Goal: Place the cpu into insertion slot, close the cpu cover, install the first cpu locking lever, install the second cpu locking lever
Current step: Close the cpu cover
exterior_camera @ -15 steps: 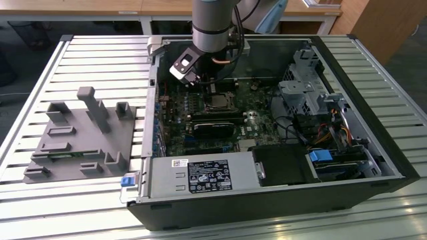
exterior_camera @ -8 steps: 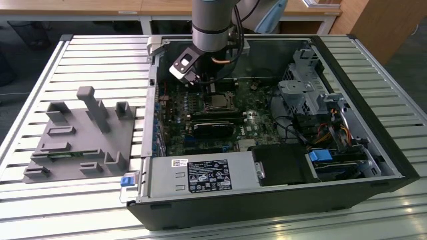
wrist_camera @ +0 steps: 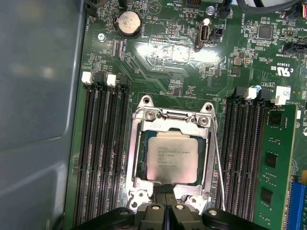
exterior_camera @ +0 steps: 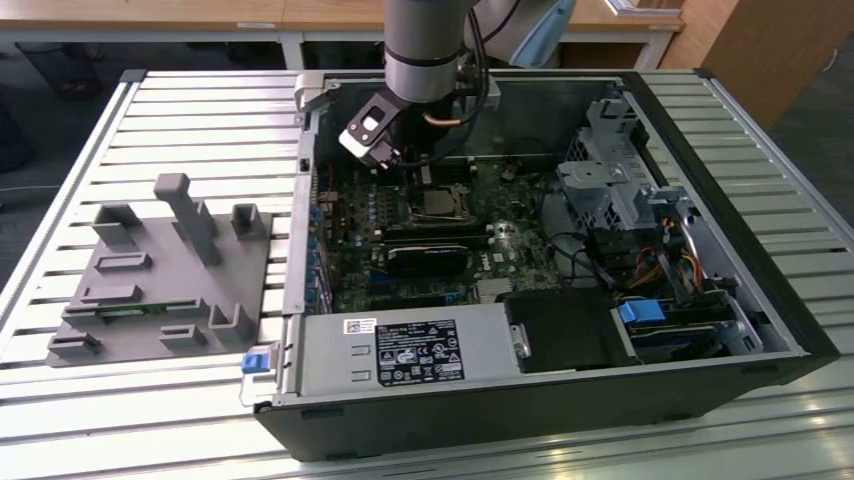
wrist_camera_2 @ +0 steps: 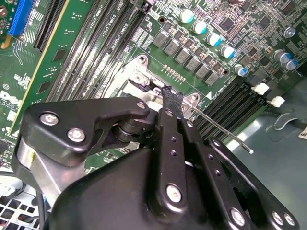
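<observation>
The cpu [wrist_camera: 171, 156], a silvery-tan square chip, lies flat in the insertion slot [wrist_camera: 144, 143] on the green board. The cpu cover [wrist_camera: 137, 167], a silver frame with a window, lies down around the chip. A thin wire locking lever [wrist_camera: 218, 163] runs along one side of the socket; in the second wrist view this lever [wrist_camera_2: 220, 129] sticks out free above the board. My gripper [wrist_camera: 166, 192] is shut with its black fingers [wrist_camera_2: 171, 103] pressed together, tips at the cover's edge with nothing between them. In the exterior view the gripper [exterior_camera: 424, 182] hangs inside the case just above the cpu [exterior_camera: 434, 203].
Black memory slots [wrist_camera: 103, 153] flank the socket, one holding a green module [wrist_camera: 273, 167]. A black graphics card [exterior_camera: 427, 258], power supply [exterior_camera: 400, 352] and drive cage [exterior_camera: 607, 185] crowd the case. A grey fixture [exterior_camera: 160, 270] sits on the slatted table at the exterior view's left.
</observation>
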`<state>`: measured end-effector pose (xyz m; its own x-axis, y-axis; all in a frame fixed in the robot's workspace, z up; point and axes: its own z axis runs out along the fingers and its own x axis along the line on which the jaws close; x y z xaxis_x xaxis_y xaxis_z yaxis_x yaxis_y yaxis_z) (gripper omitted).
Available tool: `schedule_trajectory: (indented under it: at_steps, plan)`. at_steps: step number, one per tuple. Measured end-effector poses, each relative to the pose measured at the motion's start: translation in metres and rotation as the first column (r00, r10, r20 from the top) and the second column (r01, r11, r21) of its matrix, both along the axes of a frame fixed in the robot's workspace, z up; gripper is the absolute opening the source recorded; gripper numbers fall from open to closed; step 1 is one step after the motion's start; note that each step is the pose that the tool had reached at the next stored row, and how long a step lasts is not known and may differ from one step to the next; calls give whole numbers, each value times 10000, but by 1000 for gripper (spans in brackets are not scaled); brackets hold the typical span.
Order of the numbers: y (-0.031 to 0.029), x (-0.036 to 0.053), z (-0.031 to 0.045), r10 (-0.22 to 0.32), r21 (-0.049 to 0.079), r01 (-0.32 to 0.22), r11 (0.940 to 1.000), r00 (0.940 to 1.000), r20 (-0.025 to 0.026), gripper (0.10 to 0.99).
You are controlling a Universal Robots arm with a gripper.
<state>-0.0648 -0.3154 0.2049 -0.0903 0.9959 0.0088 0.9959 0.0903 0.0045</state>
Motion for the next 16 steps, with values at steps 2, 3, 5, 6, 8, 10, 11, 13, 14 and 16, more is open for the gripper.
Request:
schedule_trajectory:
  at_steps: [2,3,5,6,8,10,11,13,14,16]
  plan:
    - [0,0,9,0,0,0,10000,10000,0,106]
    - [0,0,15,0,0,0,10000,10000,-1,106]
    - [0,0,21,0,2,0,10000,10000,1,106]
    - [0,1,20,0,2,0,10000,10000,1,106]
    - [0,12,21,0,2,0,10000,10000,0,106]
    - [0,31,21,0,3,0,10000,10000,0,106]
    - [0,42,21,0,5,0,10000,10000,0,106]
    - [0,60,21,0,7,0,10000,10000,0,106]
    - [0,71,21,1,8,-1,10000,10000,0,106]
    - [0,87,21,1,7,-1,10000,10000,0,106]
